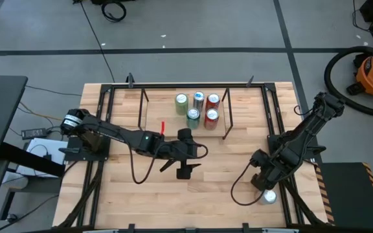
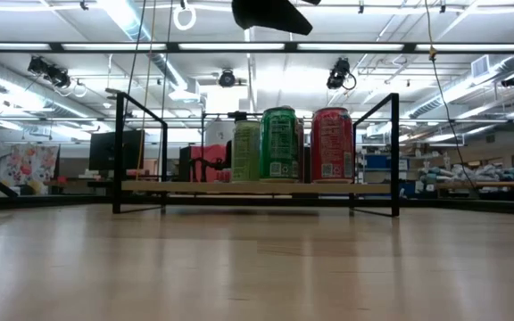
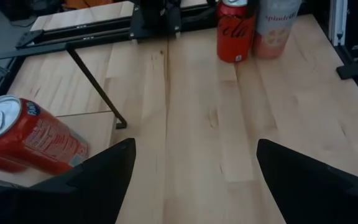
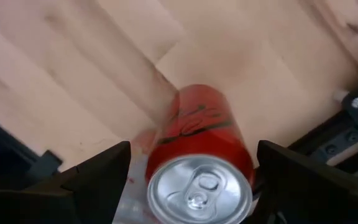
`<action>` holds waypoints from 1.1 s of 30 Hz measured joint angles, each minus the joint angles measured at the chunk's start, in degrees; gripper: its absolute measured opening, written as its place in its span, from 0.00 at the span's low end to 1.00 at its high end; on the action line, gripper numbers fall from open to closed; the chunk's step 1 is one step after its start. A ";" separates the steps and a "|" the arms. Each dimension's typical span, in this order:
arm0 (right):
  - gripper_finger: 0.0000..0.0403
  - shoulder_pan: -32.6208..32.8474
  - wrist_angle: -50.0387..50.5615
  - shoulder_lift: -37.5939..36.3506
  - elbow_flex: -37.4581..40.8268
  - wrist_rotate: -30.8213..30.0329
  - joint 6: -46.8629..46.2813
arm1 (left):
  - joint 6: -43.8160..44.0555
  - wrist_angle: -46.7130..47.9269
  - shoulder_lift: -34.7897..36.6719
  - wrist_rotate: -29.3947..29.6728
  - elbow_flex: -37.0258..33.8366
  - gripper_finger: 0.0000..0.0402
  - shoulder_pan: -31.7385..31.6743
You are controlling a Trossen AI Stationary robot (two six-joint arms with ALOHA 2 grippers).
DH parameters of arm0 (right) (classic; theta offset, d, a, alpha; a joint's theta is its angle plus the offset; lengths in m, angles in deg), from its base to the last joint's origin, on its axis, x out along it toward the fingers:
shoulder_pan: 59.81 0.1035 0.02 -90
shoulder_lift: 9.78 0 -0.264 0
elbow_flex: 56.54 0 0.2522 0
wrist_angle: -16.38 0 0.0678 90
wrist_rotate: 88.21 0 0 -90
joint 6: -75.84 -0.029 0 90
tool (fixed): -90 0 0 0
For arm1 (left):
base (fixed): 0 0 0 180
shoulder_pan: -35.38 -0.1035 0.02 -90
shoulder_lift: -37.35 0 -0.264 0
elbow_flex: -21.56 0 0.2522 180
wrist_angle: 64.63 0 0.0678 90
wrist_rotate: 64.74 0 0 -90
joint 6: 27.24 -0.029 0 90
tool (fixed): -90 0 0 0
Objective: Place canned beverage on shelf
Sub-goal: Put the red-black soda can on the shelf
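A red can stands upright on the table near its right edge, next to a pale can; the left wrist view shows the red can as well. My right gripper hangs over the red can, pointing down and open, one finger on either side of the can's top; I cannot tell whether either finger touches it. The shelf stands at the far middle with several cans on its wood deck. My left gripper is open over the table's middle and holds nothing.
A black frame edges the table close beside my right arm. One shelf leg and a red can on the deck sit close to my left gripper. Bare wood lies between the shelf and the near edge.
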 joint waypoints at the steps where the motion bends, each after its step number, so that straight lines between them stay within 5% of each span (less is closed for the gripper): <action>1: 0.90 0.17 0.47 0.14 0.00 -0.09 -0.79 | 0.00 0.02 0.00 0.00 0.00 0.87 -0.16; 13: 0.90 1.13 -1.09 8.61 0.02 6.00 0.58 | 1.69 1.81 0.00 -0.07 0.00 0.87 -0.87; 33: 0.80 2.23 -2.13 9.75 0.00 2.75 1.73 | 2.00 2.49 0.00 -0.04 0.00 0.87 -0.57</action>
